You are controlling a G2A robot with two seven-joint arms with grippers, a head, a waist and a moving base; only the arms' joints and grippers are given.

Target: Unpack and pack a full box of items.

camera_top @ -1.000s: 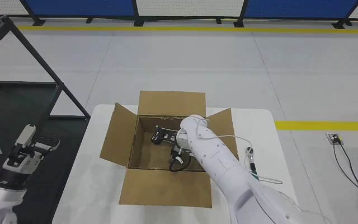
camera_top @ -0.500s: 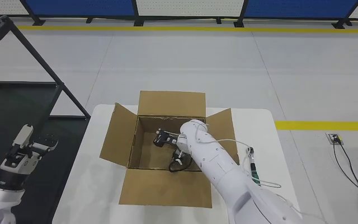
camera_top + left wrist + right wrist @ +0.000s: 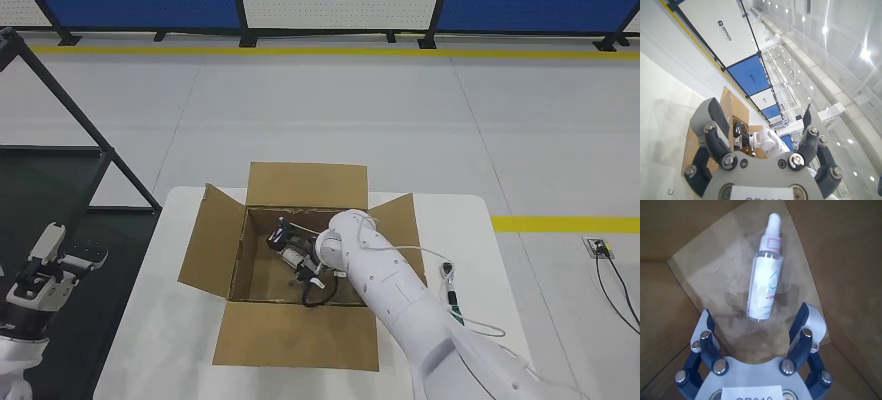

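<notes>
Your right gripper (image 3: 756, 309) hangs inside the cardboard box (image 3: 848, 256) with its fingers spread wide, gripping nothing. Just beyond their tips, the white dropper bottle (image 3: 764, 283) lies flat on the box floor, its cap pointing away from the gripper. Farther out, you can see the box standing with its flaps folded open on the white table (image 3: 170, 330), while your left gripper (image 3: 761, 106) sits off the table's left side, well apart from the box, its fingers likewise apart and empty.
</notes>
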